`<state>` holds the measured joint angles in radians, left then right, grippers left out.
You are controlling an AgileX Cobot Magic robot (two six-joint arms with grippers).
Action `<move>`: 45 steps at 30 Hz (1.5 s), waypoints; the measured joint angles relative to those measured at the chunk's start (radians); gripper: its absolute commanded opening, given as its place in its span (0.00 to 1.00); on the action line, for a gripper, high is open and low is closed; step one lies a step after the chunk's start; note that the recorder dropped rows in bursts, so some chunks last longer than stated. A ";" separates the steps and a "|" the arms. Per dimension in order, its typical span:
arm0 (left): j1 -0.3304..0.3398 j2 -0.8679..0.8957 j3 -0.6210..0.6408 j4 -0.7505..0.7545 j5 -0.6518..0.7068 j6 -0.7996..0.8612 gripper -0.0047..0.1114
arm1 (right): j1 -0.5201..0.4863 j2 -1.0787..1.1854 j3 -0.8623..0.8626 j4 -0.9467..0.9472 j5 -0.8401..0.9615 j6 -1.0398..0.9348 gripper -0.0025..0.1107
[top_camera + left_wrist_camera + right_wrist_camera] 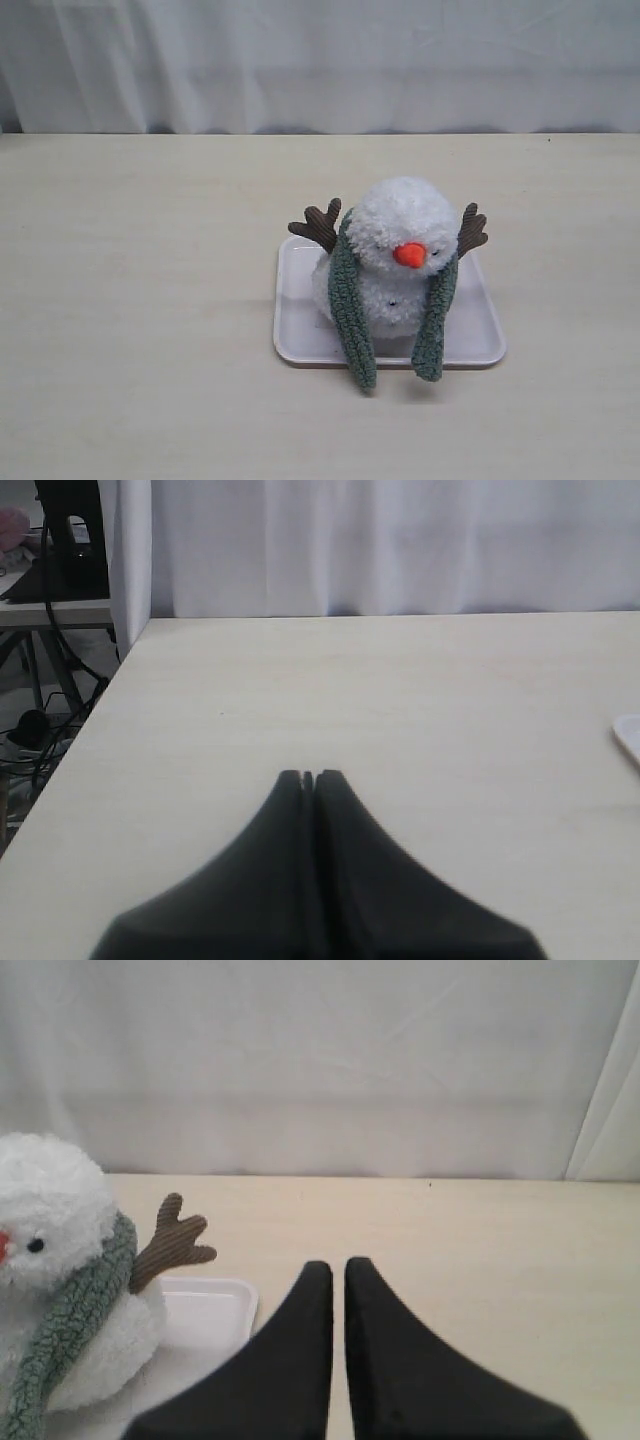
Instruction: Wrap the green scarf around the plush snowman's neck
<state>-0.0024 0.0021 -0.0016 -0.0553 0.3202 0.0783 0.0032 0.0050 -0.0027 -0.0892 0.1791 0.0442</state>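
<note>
While the plush snowman (400, 225) sits on a white tray (295, 335) right of centre on the counter (130, 300), the green scarf (350, 310) hangs round the snowman's neck (383, 276), both ends trailing over the tray's near rim. From the left wrist, the left pincer (308, 777) is pressed together, empty, above bare counter. From the right wrist, the right pincer (331, 1265) shows only a slit between its tips, gripping nothing, near the snowman.

one snowman (400, 215), one scarf (350, 310), one tray (295, 330)
</note>
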 measured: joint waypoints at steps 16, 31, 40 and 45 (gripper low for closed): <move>0.000 0.000 0.000 0.000 0.000 0.000 0.04 | 0.000 0.000 0.000 0.005 0.155 0.027 0.06; 0.000 0.000 0.000 0.000 0.000 0.000 0.04 | 0.000 0.000 0.000 0.005 0.169 0.043 0.06; 0.000 0.000 0.000 0.000 0.000 0.000 0.04 | 0.000 0.000 0.000 0.005 0.169 0.043 0.06; 0.000 0.000 0.000 0.000 0.000 0.000 0.04 | 0.000 0.000 0.000 0.005 0.169 0.043 0.06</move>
<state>-0.0024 0.0021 -0.0016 -0.0553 0.3202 0.0783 0.0032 0.0050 -0.0027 -0.0839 0.3480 0.0869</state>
